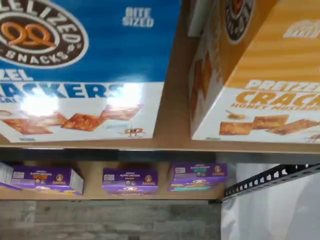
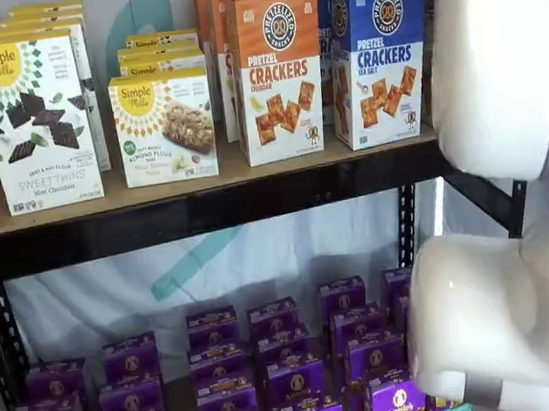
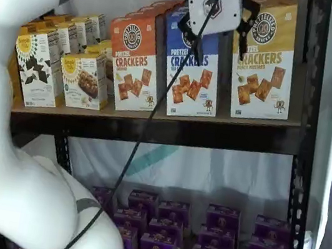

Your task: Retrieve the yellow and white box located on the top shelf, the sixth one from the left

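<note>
The yellow and white box stands at the right end of the top shelf, a pretzel-crackers carton with a round dark logo. The wrist view shows it close up, on the shelf board. In a shelf view the white arm hides it. My gripper hangs in front of the shelf at the level of the cartons' tops, over the gap between the blue-topped carton and the yellow and white box. Its two black fingers stand apart with a plain gap, and nothing is in them.
An orange-topped crackers carton stands left of the blue one. Simple Mills boxes fill the shelf's left part. Several purple boxes lie on the lower shelf. A black upright bounds the right side.
</note>
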Motion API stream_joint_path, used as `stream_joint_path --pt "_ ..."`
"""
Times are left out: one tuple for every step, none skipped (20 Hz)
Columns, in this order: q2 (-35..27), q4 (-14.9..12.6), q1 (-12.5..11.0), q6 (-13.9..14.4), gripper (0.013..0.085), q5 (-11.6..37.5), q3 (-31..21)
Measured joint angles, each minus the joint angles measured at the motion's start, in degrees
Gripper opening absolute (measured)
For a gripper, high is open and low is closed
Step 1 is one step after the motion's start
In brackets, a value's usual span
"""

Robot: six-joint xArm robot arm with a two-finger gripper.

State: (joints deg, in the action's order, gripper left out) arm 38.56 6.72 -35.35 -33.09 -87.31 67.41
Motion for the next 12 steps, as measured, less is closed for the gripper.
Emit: stream_joint_path --pt "-0.3 0.0 -0.2 -0.2 0.0850 0.1 0.5" --pt "-0.6 0.1 -0.4 -0.3 0.0850 0.0 1.0" --pt "-0.9 0.1 -0.6 -0.5 0.0850 -0.1 1.4" --pt "-1.2 0.2 -0.8 -0.7 0.0850 -0.3 1.8" --pt "-1.5 0.3 -1.1 -0.9 0.0850 -0.6 2.2" --pt "-1.7 1.0 -1.6 -1.4 0.0850 -0.9 2.6" --pt "-1.9 1.8 -2.3 -2.0 0.0850 -1.0 3.0" --pt "-2.1 2.3 -2.7 -2.3 0.0850 -1.0 3.2" --pt "-2.3 2.7 -3.2 -2.7 0.0850 -1.2 3.7" --pt "-2.5 2.9 -3.4 -3.0 0.0850 -1.4 4.0" --pt "-2.7 2.9 -3.7 -3.2 0.0850 -1.6 4.4" --pt "-2.8 2.8 -3.8 -3.3 0.0850 -1.8 4.7"
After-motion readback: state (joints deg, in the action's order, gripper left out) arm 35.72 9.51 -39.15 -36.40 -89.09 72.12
